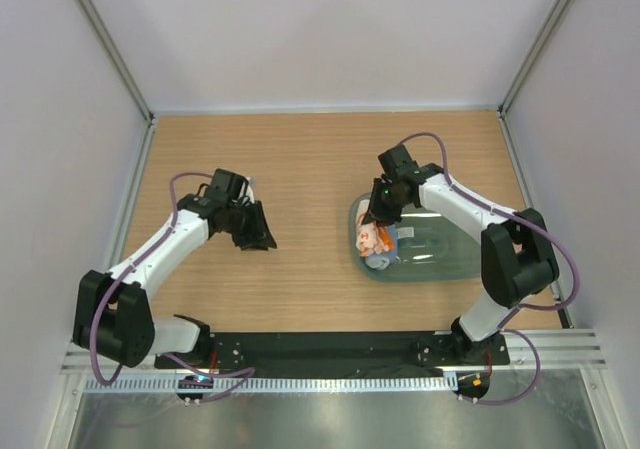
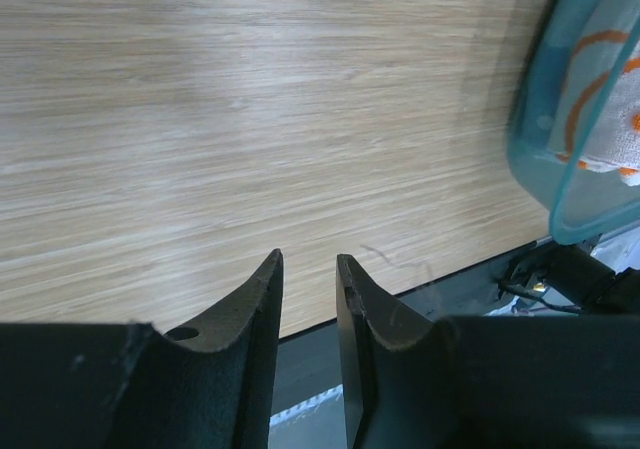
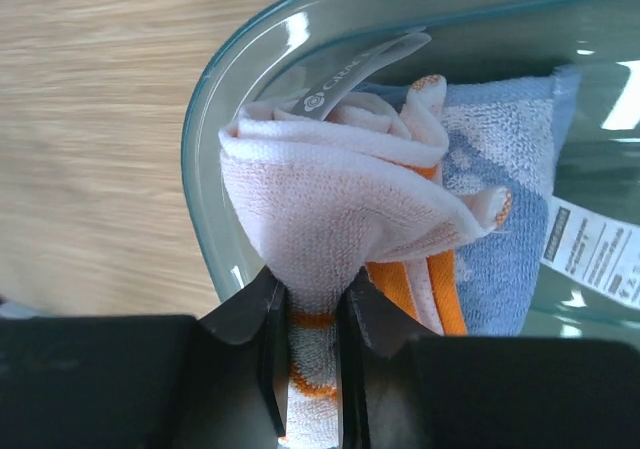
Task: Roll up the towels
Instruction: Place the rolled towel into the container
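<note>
On the left of the overhead view, the left end effector (image 1: 250, 227) is hovering over bare wooden surface (image 1: 300, 169), well apart from the tray. Its wrist camera is showing the two dark fingers (image 2: 262, 294) standing slightly apart with only wood grain between them, so it is holding nothing. It is probably waiting there to leave the other arm room to work.

Moving right, a translucent teal tray (image 1: 440, 264) is sitting on the surface in front of the right arm. Both towels are lying at its left end. The white and orange towel (image 1: 368, 237) is bunched against the tray's curved wall, and the grey-blue towel (image 1: 380, 261) is lying just beside it, touching it.

The right wrist view is showing this close up. The right end effector (image 3: 308, 299) is clamping a fold of the white and orange towel (image 3: 330, 199) between its fingertips. The cloth is rising from the pinch into a loose, crumpled cone, not a tidy roll. The grey-blue towel (image 3: 500, 169) is lying flat beneath and behind it, with a white care label (image 3: 590, 249) sticking out on the right.

The grip is likely meant to work the patterned towel in place inside the tray. Neither towel is looking rolled yet.
</note>
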Controlling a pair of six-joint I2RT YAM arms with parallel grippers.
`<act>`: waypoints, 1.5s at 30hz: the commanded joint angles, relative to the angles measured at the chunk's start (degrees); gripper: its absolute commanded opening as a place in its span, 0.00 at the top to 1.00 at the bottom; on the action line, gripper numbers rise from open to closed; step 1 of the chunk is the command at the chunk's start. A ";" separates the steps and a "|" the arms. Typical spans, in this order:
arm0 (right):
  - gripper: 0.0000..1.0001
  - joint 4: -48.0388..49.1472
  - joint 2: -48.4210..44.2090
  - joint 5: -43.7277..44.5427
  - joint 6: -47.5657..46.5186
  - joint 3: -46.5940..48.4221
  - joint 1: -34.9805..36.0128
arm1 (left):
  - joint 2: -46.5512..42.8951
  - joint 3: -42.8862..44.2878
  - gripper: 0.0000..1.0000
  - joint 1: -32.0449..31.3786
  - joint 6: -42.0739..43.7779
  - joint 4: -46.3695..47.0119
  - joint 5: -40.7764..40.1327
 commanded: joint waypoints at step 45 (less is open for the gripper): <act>0.99 37.03 1.21 -32.32 -11.05 -24.49 -21.06 | 1.18 1.61 0.75 0.87 0.85 -0.38 -0.22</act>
